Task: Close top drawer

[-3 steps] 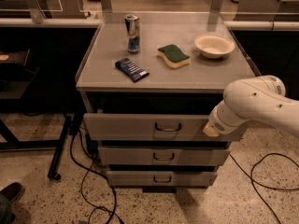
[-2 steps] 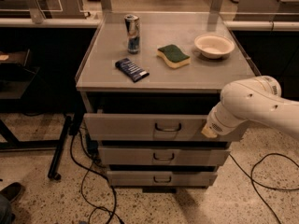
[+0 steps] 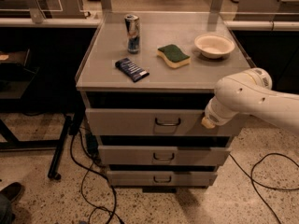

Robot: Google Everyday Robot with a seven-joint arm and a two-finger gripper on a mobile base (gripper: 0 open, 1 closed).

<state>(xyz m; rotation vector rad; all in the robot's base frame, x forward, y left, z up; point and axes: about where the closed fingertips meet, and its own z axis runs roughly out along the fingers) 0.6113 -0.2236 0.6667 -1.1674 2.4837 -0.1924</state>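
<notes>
In the camera view, the top drawer (image 3: 140,122) is seen as a wide grey-beige panel with a small dark wire handle (image 3: 167,122) at its centre, standing slightly out beneath the table (image 3: 205,76) (a dark gap is left above it). The tool (image 3: 207,122) is pressed against the panel's right end; whether it is spread or closed cannot be told. Compared with a second ago, the gap appears slightly narrower, and the tool is found at the same end.

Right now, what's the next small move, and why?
Probably press the gripper straight in on the top drawer: its front stands out from the cabinet, a dark gap showing above it, and the gripper sits at the front's right end.
</notes>
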